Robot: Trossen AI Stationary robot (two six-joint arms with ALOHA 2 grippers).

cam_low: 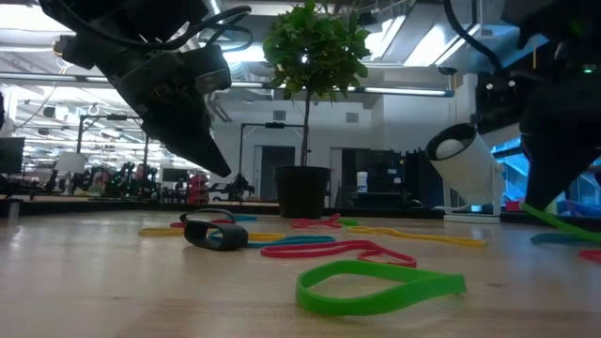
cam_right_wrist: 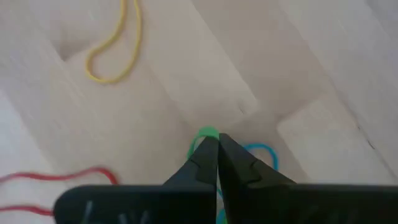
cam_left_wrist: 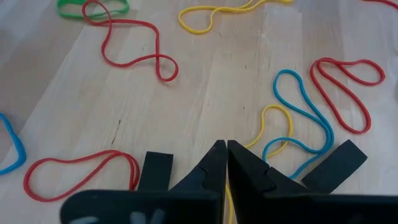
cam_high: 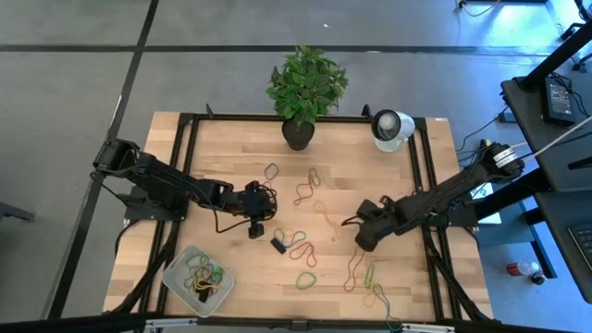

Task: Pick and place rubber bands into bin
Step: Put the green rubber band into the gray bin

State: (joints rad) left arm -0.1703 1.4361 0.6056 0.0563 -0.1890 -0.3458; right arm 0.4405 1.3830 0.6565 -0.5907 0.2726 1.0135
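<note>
Rubber bands in red (cam_left_wrist: pixel 130 43), yellow (cam_left_wrist: pixel 214 15), blue (cam_left_wrist: pixel 298 118) and green (cam_low: pixel 376 286) lie loose on the wooden table. The translucent bin (cam_high: pixel 176 270) sits near the table's near-left corner with several bands in it. My left gripper (cam_left_wrist: pixel 226 149) hovers shut right of the bin (cam_high: pixel 257 229), above a yellow and blue tangle. My right gripper (cam_right_wrist: pixel 214 138) is shut low over the table's right half (cam_high: pixel 359 242), with a green band at its tips. My left gripper holds nothing; a thin yellow band strand (cam_left_wrist: pixel 227 190) on the table below shows in the slit between the two fingers. The fingers come from above, slanting. The rest of that yellow loop (cam_left_wrist: pixel 270 115) lies on the table beside the blue band. My right gripper pinches a green band (cam_right_wrist: pixel 205 132) at the fingertips, coming from above. A green strand (cam_low: pixel 563 222) trails from the fingers down toward the table. A blue strand (cam_right_wrist: pixel 261 149) lies right beside the tips; whether it is caught too, I cannot tell.
A small black block (cam_high: pixel 277 245) lies between the two grippers. A potted plant (cam_high: pixel 301 92) and a white round device (cam_high: pixel 390 128) stand at the table's far edge. A dark frame runs around the tabletop.
</note>
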